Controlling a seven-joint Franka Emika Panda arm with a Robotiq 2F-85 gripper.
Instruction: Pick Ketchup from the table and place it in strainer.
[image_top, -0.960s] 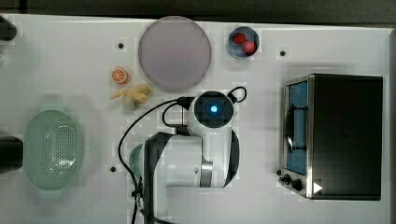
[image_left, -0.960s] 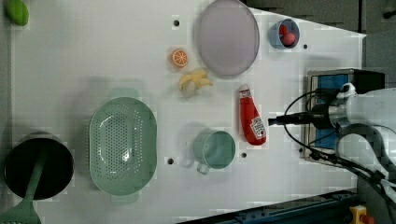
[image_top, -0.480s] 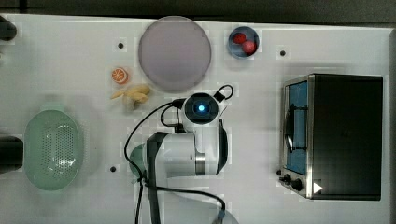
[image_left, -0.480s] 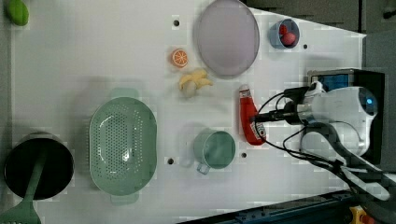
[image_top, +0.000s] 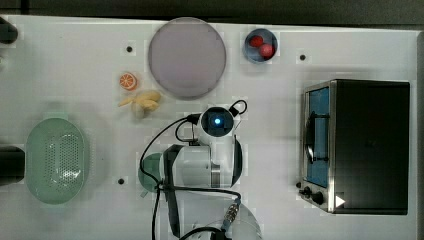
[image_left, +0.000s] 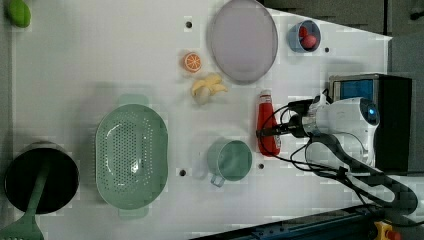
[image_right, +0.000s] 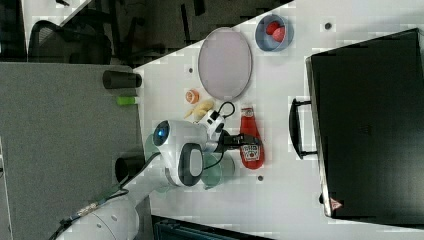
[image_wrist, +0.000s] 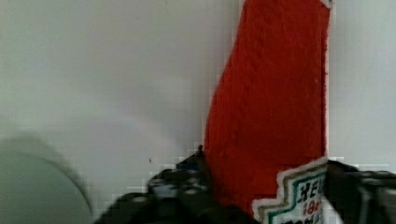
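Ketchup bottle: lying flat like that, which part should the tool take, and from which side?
Probably the lower body at the label, from straight above. The Ketchup bottle lies flat on the table, its long axis up-down in the left view, so its two long sides are free for fingers across its width. The tool already straddles that labelled part. The mug lies close beside.

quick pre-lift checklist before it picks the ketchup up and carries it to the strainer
1. Fingers on both sides of the Ketchup body: ok, the gripper straddles it at the label in the wrist view.
2. Firm grip: cannot tell.
3. Bottle position: ok, lying flat on the table.
4. Strainer empty and upright: ok.
5. Carry path: not ok, the green cup stands between bottle and strainer in the left view; lift over it.
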